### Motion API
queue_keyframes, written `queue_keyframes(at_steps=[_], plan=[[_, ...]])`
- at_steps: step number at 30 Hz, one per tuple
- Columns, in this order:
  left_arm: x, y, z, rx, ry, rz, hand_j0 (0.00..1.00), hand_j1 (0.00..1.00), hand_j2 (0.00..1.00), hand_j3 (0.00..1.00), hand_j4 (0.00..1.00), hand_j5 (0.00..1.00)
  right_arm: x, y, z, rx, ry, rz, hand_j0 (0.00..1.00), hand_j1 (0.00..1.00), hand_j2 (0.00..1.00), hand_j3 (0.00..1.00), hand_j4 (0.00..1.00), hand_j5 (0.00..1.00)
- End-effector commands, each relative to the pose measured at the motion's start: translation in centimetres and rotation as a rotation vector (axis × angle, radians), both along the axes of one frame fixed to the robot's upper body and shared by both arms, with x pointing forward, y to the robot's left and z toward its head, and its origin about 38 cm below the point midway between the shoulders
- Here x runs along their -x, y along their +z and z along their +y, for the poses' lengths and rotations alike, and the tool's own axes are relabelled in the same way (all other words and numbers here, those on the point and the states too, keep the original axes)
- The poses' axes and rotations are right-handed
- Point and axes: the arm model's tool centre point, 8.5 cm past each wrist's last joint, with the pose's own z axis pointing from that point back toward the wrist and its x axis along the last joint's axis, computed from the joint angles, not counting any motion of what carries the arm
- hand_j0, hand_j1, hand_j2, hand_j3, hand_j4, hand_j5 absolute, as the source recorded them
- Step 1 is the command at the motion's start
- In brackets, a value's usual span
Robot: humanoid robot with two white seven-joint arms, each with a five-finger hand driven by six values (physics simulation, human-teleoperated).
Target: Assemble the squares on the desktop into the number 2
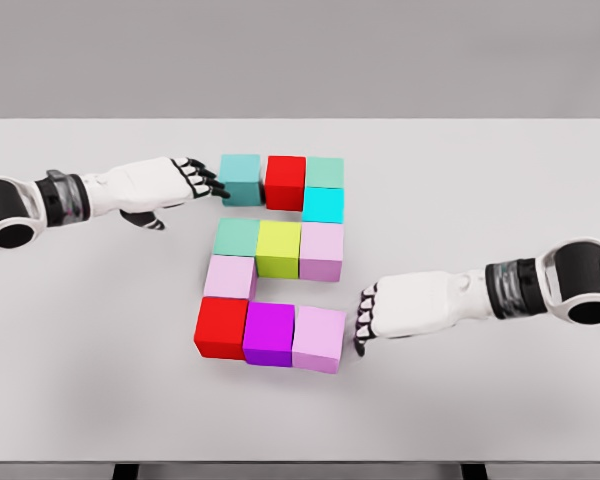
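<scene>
Several coloured cubes lie on the white table [480, 180] in the shape of a 2. The top row is a teal cube [241, 179], a red cube [285, 181] and a green cube [325, 171], with a cyan cube [323, 205] below the green one. The middle row holds a green cube [236, 238], a yellow-green cube [278, 249] and a pink cube [322, 251]. A pale pink cube [229, 277] leads down to a red cube [220, 328], a purple cube [269, 333] and a pink cube [318, 339]. My left hand [202, 178] touches the teal cube's left side, fingers extended. My right hand [364, 318] is just to the right of the bottom pink cube, with a small gap between them.
The table's front edge runs along the bottom of the head view, with dark legs showing beneath it. Bare tabletop lies to the right of the cubes and in front of them.
</scene>
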Motion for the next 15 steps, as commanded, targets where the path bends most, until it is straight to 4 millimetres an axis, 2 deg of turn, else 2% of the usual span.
queue_keyframes(at_steps=[1,3,5,6,7,10,11,13,15], plan=[[0.0,0.3,0.5,0.005,0.011,-0.003,0.97,0.97,0.97,0.97,0.97,0.97,-0.5,0.8,-1.2,0.007,-0.031,-0.019,0.62,0.62,0.62,0.62,0.62,0.62],[0.0,0.5,1.2,0.000,0.022,-0.006,0.98,0.98,0.98,0.98,0.98,0.98,-1.1,2.1,-2.5,0.007,-0.066,-0.054,0.66,0.66,0.66,0.66,0.66,0.66],[0.0,0.7,1.7,-0.005,0.030,-0.008,0.98,0.98,0.98,0.98,0.98,0.98,-2.0,4.5,-4.0,-0.032,-0.121,-0.082,0.79,0.79,0.79,0.79,0.79,0.79],[0.1,0.6,1.7,-0.005,0.029,-0.007,0.99,0.99,0.99,0.99,0.99,0.99,-2.6,6.9,-5.7,-0.064,-0.172,-0.109,0.94,0.94,0.94,0.94,0.94,0.94],[0.1,0.6,1.6,-0.006,0.028,-0.006,0.99,0.99,0.99,0.99,0.99,0.99,-2.7,7.6,-6.3,-0.076,-0.190,-0.117,0.98,0.98,0.98,0.98,0.98,0.98],[0.0,0.5,1.9,-0.010,0.035,-0.006,0.99,0.99,0.99,0.99,0.99,0.99,-2.8,10.4,-10.4,-0.189,-0.334,-0.163,0.99,0.99,0.99,0.99,0.99,0.99],[0.0,0.5,1.9,-0.009,0.036,-0.007,0.99,0.99,0.99,0.99,0.99,0.99,-2.7,10.8,-11.1,-0.204,-0.357,-0.176,0.99,0.99,0.99,0.99,0.99,0.99],[-0.3,0.5,2.3,-0.015,0.049,-0.006,0.99,0.99,0.99,0.99,0.99,0.99,-2.3,11.6,-13.8,-0.281,-0.445,-0.176,1.00,1.00,1.00,1.00,1.00,1.00],[-0.9,0.8,2.7,-0.019,0.069,-0.011,0.99,0.99,0.99,0.99,0.99,0.99,-2.6,11.5,-15.1,-0.307,-0.493,-0.152,1.00,1.00,1.00,1.00,1.00,1.00]])
